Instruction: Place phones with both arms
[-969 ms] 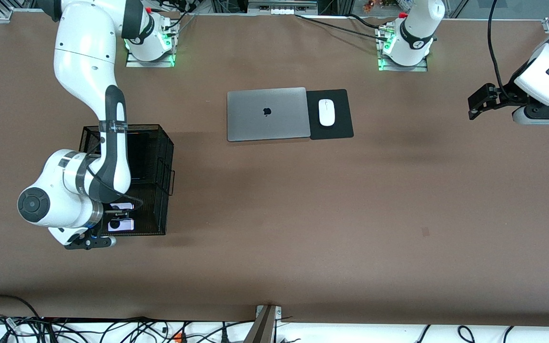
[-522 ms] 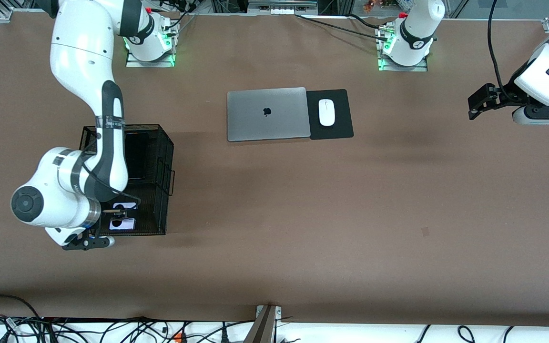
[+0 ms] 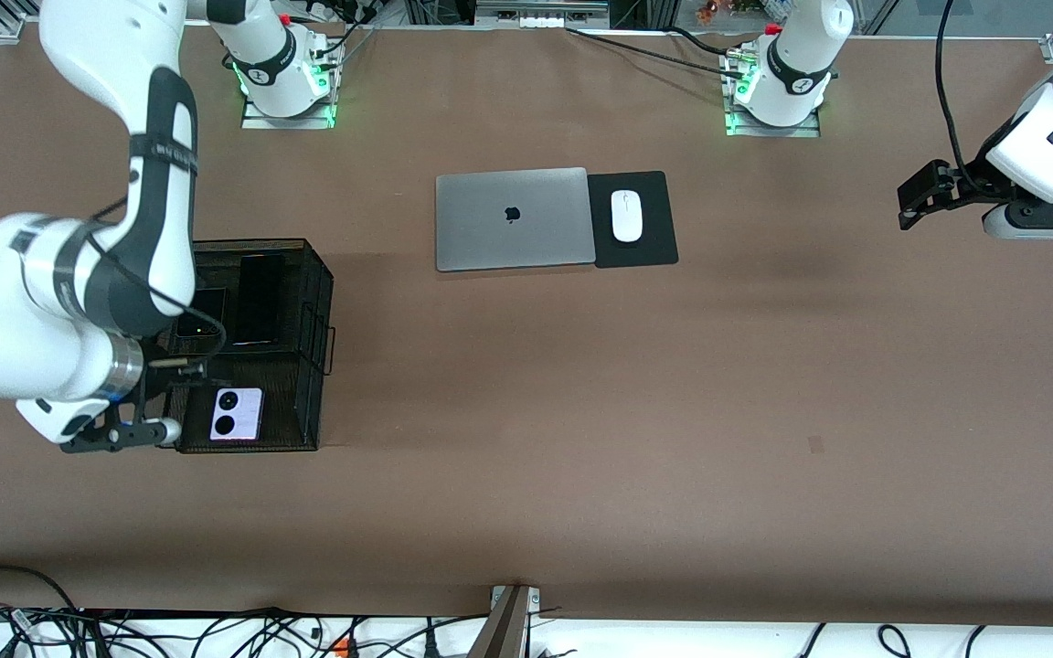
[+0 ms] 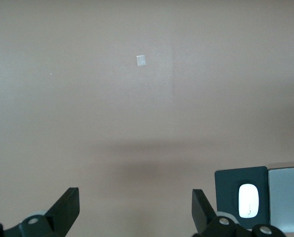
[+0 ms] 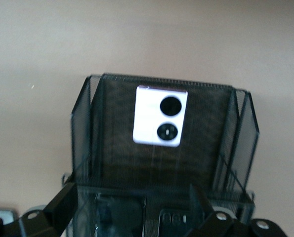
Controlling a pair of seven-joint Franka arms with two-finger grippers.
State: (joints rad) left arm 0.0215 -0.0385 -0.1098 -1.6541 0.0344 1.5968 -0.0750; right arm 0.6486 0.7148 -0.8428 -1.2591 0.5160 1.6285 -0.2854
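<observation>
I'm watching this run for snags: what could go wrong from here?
The right gripper, open, hangs over the mesh basket; if it moves sideways while low, a finger might catch the rim and drag the basket. The lilac phone lies alone in the compartment nearest the front camera and might slide if the basket is jolted. The left gripper waits, open, over bare table.

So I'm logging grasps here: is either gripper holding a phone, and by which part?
Nothing is held. The right gripper is open above the mesh basket, with the lilac-white phone lying inside. The left gripper waits open.
</observation>
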